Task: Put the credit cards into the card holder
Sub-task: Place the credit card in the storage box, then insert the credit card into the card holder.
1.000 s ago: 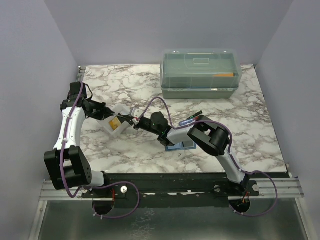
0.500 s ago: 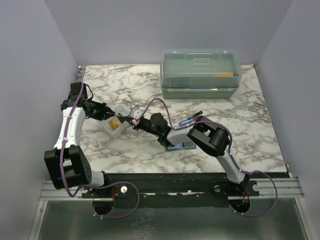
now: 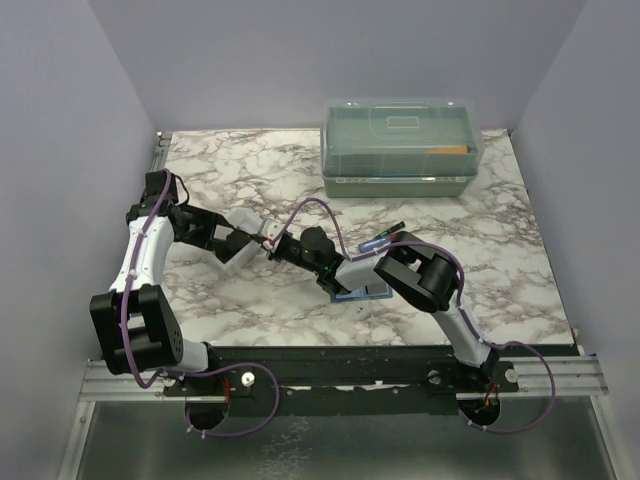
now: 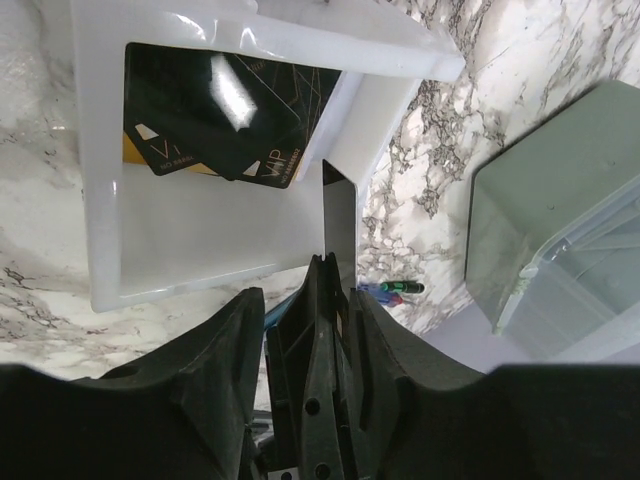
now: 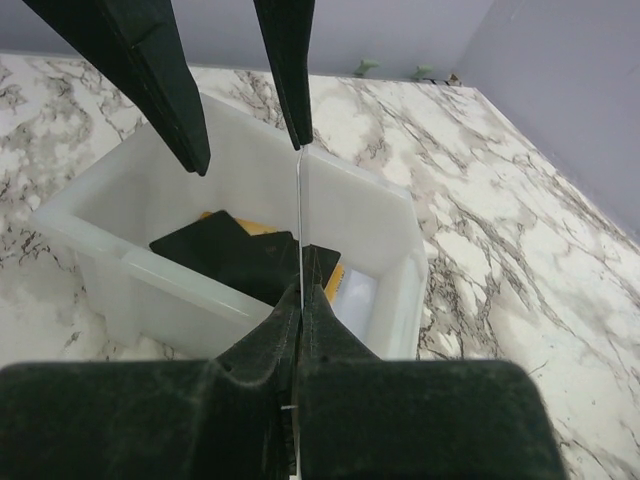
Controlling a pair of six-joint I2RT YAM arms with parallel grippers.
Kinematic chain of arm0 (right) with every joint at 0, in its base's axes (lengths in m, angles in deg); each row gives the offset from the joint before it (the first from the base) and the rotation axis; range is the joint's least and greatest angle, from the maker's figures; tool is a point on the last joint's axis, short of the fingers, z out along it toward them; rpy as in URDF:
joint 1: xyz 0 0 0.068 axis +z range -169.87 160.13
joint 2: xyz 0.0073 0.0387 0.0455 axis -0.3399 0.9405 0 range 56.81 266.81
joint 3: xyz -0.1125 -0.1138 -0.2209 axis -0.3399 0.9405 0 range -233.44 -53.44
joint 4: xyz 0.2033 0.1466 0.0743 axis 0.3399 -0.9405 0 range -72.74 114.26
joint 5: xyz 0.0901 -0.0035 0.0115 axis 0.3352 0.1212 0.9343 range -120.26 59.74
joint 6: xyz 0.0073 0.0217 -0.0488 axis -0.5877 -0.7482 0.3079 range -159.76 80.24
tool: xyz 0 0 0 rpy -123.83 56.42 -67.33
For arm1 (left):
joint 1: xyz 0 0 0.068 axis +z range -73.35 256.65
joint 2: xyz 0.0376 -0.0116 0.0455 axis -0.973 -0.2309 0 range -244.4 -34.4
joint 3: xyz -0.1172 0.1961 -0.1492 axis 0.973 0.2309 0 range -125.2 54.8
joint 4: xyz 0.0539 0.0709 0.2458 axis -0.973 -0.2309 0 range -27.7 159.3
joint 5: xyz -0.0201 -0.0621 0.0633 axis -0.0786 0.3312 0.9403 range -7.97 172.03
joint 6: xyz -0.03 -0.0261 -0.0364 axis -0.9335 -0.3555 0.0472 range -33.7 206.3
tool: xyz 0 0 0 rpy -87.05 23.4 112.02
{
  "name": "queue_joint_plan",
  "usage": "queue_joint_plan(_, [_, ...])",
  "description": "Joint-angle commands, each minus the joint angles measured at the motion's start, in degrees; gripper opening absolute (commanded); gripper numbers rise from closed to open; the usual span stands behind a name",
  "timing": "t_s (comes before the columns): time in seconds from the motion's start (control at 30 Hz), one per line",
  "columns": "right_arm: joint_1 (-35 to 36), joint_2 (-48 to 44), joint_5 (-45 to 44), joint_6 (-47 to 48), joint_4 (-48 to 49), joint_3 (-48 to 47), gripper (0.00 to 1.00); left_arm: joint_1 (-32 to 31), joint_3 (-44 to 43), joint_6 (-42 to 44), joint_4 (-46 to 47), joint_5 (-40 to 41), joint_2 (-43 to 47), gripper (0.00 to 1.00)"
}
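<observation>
Jaws of the right gripper (image 5: 300, 262) were pinched shut on one credit card (image 5: 299, 200), held edge-up over the white tray (image 5: 385, 215). The left gripper (image 5: 250, 152) stood partly open just above its top edge, gripping nothing. More dark cards (image 4: 215, 115) lay in the tray. The teal card holder (image 3: 362, 292) sat beneath the right arm (image 3: 420, 275).

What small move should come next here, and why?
Probably the right tool, shut on the thin flat plastic card held edge-up, should draw it back toward the teal-blue fold-over card holder, partly hidden under its arm. The left tool is open, so only the right one grips the card.
</observation>
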Motion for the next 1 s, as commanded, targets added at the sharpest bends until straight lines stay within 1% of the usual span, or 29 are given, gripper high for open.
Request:
queue_joint_plan(0.0, [0.05,-2.83,-0.97,0.50,-0.68,0.42,0.00,0.13,-0.05,-1.87,0.72,0.93,-0.42,0.46])
queue_joint_plan(0.17, [0.12,-5.78,-1.89,-1.27,-2.33,1.06,0.00,0.07,-3.24,2.76,0.54,2.75,0.63,0.56])
queue_joint_plan(0.33, [0.06,-12.44,-0.93,-4.85,-6.93,3.84,0.00,-0.04,-8.79,14.19,-0.41,4.54,2.87,0.66])
queue_joint_plan(0.4, [0.05,-15.97,-2.64,-7.14,-11.64,4.29,0.00,-0.61,-10.25,19.74,1.43,3.11,5.06,0.69])
queue_joint_plan(0.5, [-0.22,-22.52,-6.05,-12.16,-21.42,4.90,0.00,-3.44,-12.24,25.51,4.11,3.43,8.13,0.71])
queue_joint_plan(0.57, [-1.21,-27.38,-4.76,-16.03,-29.17,6.62,0.00,-6.57,-12.95,28.03,6.25,2.33,9.25,0.71])
queue_joint_plan(0.63, [-3.48,-32.89,1.06,-19.62,-37.13,9.10,0.00,-9.98,-12.62,30.68,9.49,-2.88,9.63,0.72])
queue_joint_plan(0.7, [-7.69,-38.62,10.37,-25.47,-45.99,10.99,0.00,-14.30,-11.41,32.42,13.27,-9.81,9.58,0.72])
queue_joint_plan(0.73, [-10.43,-41.13,14.92,-27.94,-50.47,11.61,0.00,-16.44,-10.68,32.67,14.91,-11.97,9.57,0.72])
queue_joint_plan(0.8, [-15.02,-46.05,19.90,-31.57,-59.09,13.08,0.00,-21.21,-9.17,33.47,17.15,-14.25,9.50,0.72])
queue_joint_plan(0.87, [-19.36,-51.08,23.07,-32.94,-66.44,15.53,0.00,-25.04,-7.25,34.44,18.37,-15.52,9.52,0.74])
queue_joint_plan(0.9, [-21.54,-53.29,26.45,-33.18,-69.18,17.04,0.00,-26.79,-5.74,34.96,19.60,-17.04,9.51,0.76])
queue_joint_plan(0.93, [-24.01,-55.52,32.70,-33.71,-71.07,18.85,0.00,-28.35,-4.28,35.29,20.91,-18.55,9.26,0.77])
queue_joint_plan(0.97, [-26.60,-57.45,36.67,-34.92,-71.60,21.09,0.00,-30.54,-3.05,35.47,22.09,-20.17,8.70,0.79])
